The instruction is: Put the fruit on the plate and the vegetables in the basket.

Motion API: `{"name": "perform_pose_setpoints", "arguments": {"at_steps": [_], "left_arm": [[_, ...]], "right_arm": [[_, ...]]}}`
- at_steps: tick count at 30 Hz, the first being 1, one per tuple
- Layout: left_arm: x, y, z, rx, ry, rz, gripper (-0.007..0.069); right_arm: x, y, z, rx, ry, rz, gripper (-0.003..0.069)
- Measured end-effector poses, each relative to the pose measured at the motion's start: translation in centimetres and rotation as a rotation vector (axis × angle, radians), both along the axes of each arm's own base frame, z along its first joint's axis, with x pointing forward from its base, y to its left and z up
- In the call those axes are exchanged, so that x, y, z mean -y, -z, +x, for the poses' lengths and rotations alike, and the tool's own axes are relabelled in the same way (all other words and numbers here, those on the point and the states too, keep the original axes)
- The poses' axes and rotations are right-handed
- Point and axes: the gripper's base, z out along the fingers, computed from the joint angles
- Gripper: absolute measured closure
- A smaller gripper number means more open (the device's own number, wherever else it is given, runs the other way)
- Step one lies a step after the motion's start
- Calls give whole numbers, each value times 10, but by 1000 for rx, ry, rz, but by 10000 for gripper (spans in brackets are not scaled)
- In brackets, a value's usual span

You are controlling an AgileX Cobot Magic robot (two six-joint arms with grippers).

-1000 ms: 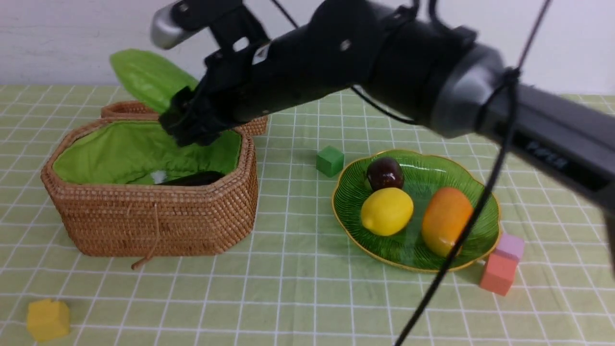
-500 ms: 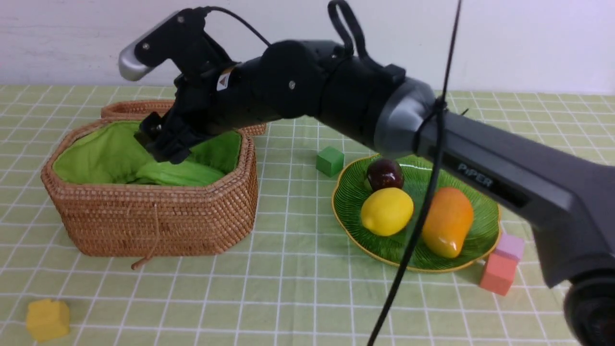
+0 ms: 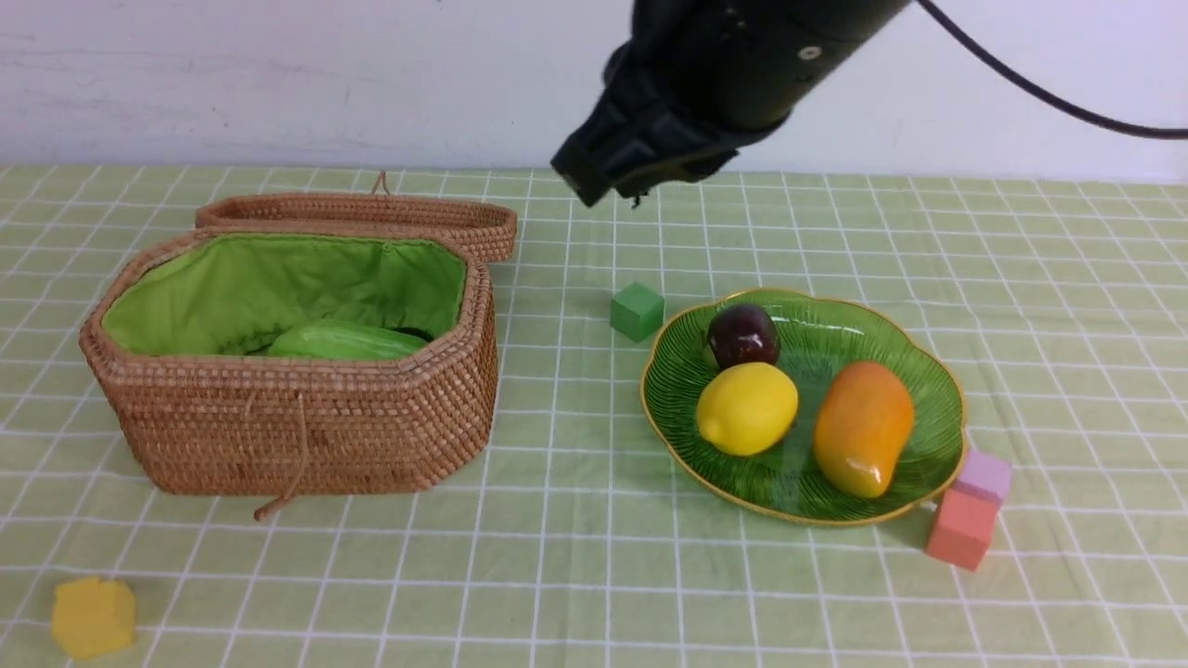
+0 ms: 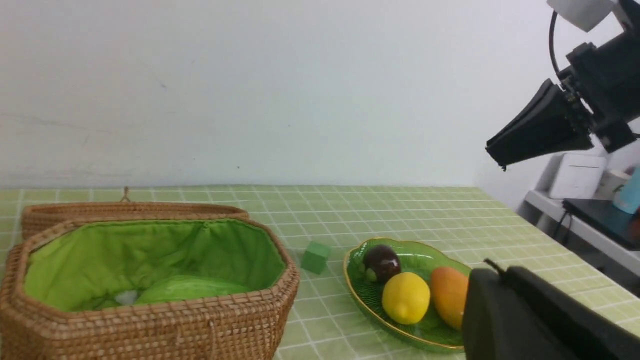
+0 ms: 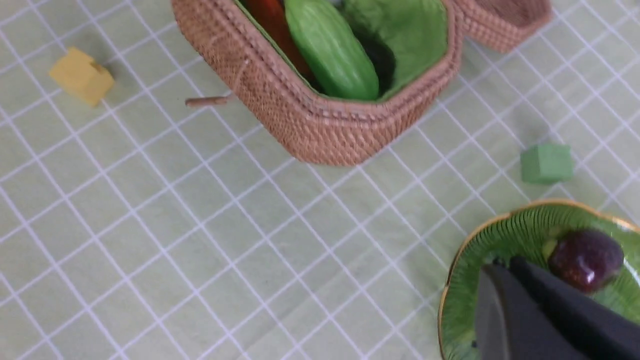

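On the bench we see the basket near the left edge, holding the gourd and carrot. The plate toward the right carries mango, lemon and mangosteen. Our right end effector hangs clenched, empty; the left end effector is clenched too.

Carrot mostly hidden beneath gourd, plate cut by frame edge

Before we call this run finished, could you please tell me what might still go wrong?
1. The right claw hangs shut above the green cube by the plate; dropping low could knock either.
2. The mango lies near the plate's rim; a nudge may roll it out.
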Motion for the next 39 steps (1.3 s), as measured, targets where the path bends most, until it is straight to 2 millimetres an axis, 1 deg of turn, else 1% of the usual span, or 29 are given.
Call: {"name": "perform_pose_setpoints", "arguments": {"at_steps": [1, 2, 4, 7, 8, 9, 11, 13, 14, 17, 21, 30, 33, 34, 36, 39], "left_arm": [[0, 7, -2, 9, 11, -13, 638], [2, 20, -1, 9, 29, -19, 638], [6, 34, 0, 26, 52, -32, 638], [14, 52, 5, 34, 75, -28, 638], [15, 54, 6, 29, 76, -24, 638], [18, 62, 9, 23, 82, -16, 638], [21, 71, 12, 3, 85, -1, 638], [22, 75, 13, -6, 86, 7, 638], [23, 80, 14, -17, 87, 15, 638], [25, 88, 16, -38, 87, 32, 638], [27, 96, 18, -62, 84, 50, 638], [25, 100, 19, -100, 71, 74, 638], [25, 101, 19, -107, 68, 79, 638], [25, 101, 19, -108, 67, 80, 638], [25, 101, 19, -109, 67, 80, 638], [25, 101, 19, -110, 67, 80, 638]], "right_arm": [[5, 4, -5, -25, 22, -1, 673], [16, 3, -16, -44, 46, 9, 673], [31, 7, -32, -84, 81, 11, 666], [55, 23, -57, -170, 159, 15, 657], [58, 22, -61, -170, 164, 22, 656], [69, 35, -72, -222, 209, 20, 653], [83, 48, -88, -275, 258, 26, 651], [91, 55, -97, -302, 282, 32, 650], [98, 61, -106, -328, 306, 39, 648], [111, 69, -119, -351, 336, 51, 645], [119, 74, -127, -356, 346, 56, 642], [119, 73, -127, -351, 345, 63, 630], [124, 69, -129, -344, 357, 86, 625], [129, 67, -130, -335, 372, 102, 625], [145, 60, -133, -296, 426, 146, 625], [173, 57, -138, -185, 524, 221, 625]]}}
